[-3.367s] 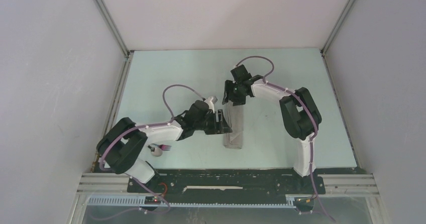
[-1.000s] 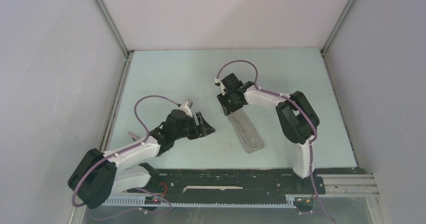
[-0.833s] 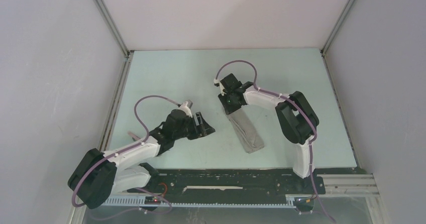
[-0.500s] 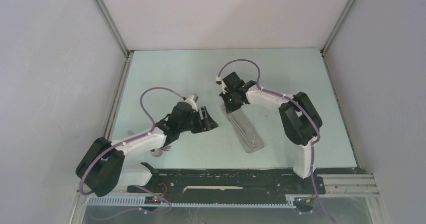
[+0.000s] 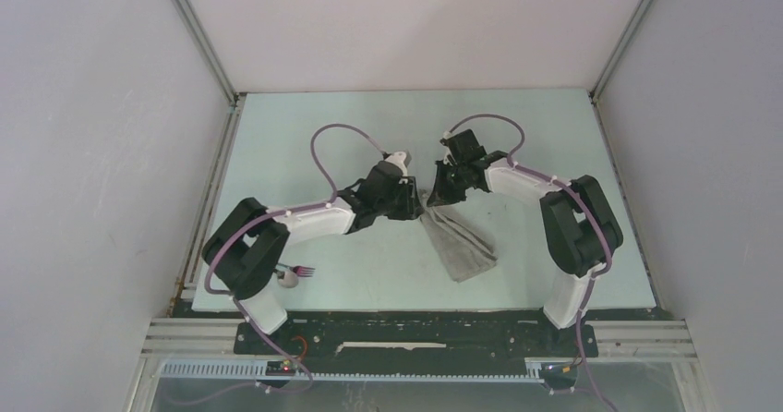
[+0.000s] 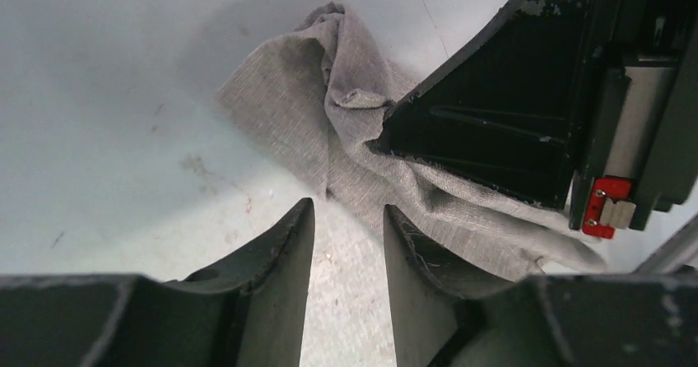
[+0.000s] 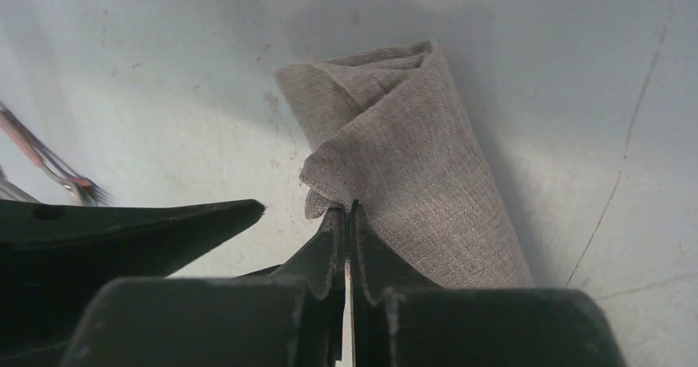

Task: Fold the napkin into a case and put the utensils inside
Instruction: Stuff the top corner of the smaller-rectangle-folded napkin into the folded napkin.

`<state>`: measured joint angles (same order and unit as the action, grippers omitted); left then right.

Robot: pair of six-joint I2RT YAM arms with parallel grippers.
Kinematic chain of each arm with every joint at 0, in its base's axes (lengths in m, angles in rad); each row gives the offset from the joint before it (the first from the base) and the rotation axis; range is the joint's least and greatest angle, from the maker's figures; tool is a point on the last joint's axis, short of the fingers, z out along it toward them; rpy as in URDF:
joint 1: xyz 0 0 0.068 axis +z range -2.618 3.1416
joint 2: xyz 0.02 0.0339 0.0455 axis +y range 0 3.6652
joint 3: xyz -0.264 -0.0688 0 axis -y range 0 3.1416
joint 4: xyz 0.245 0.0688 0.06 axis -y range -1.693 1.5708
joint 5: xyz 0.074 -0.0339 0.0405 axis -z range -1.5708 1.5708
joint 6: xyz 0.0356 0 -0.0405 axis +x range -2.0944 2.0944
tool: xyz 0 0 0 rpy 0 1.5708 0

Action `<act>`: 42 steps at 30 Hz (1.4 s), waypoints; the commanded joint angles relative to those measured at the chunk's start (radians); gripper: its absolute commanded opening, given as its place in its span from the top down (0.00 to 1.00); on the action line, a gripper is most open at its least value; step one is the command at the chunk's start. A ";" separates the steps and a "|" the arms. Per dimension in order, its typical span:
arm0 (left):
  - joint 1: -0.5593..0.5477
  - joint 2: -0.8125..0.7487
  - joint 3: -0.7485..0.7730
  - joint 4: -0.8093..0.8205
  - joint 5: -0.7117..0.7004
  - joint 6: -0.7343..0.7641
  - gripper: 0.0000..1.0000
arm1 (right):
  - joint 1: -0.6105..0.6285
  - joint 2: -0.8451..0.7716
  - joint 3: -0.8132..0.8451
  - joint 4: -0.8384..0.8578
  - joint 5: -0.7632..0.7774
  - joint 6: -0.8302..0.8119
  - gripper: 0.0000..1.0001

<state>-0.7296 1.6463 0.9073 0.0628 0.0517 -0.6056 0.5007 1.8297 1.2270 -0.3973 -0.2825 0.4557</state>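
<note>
The napkin (image 5: pixel 462 244) lies on the table folded into a narrow grey case, slanting from the centre toward the near right. My right gripper (image 5: pixel 434 198) is at its far end, and the right wrist view shows that gripper (image 7: pixel 350 206) shut on the top layer of the cloth (image 7: pixel 411 145), lifting its edge. My left gripper (image 5: pixel 417 207) faces it from the left. In the left wrist view its jaws (image 6: pixel 349 206) stand a little apart just short of the bunched cloth (image 6: pixel 329 104), with nothing between them. The utensils (image 5: pixel 295 273) lie near the left arm's base, pink handles together.
The right gripper's black body (image 6: pixel 510 128) fills the upper right of the left wrist view, close to my left fingers. One left finger (image 7: pixel 165 219) reaches into the right wrist view. Grey walls enclose the table (image 5: pixel 323 135) on three sides.
My left arm swung from the near left up to the napkin's far end and its jaws narrowed. The right gripper shut on the cloth edge and shifted right, spreading that end.
</note>
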 commanded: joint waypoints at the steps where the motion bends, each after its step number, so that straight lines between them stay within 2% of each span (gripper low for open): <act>1: -0.048 0.071 0.101 -0.046 -0.117 0.077 0.57 | -0.030 -0.059 -0.042 0.089 -0.065 0.158 1.00; 5: -0.065 0.131 0.152 -0.082 -0.151 0.093 0.58 | -0.043 -0.071 -0.076 0.138 -0.091 0.212 1.00; 8: -0.067 0.157 0.171 -0.087 -0.166 0.106 0.63 | -0.043 -0.075 -0.080 0.142 -0.080 0.220 1.00; 20: -0.082 0.230 0.248 -0.143 -0.264 0.173 0.63 | -0.054 -0.082 -0.097 0.161 -0.089 0.246 1.00; 26: -0.088 0.245 0.274 -0.141 -0.272 0.173 0.54 | -0.054 -0.086 -0.105 0.167 -0.088 0.265 1.00; 29: -0.088 0.262 0.289 -0.143 -0.273 0.175 0.62 | -0.054 -0.089 -0.116 0.174 -0.081 0.288 1.00; 34: -0.088 0.256 0.292 -0.149 -0.288 0.182 0.87 | -0.056 -0.096 -0.162 0.218 -0.078 0.361 1.00; 42: -0.064 0.200 0.238 -0.085 -0.158 0.196 0.95 | -0.057 -0.098 -0.383 0.612 -0.132 0.597 1.00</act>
<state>-0.8097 1.9049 1.1645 -0.0883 -0.1761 -0.4335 0.4446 1.7615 0.9241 -0.0177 -0.3828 0.9028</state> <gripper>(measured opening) 0.065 0.009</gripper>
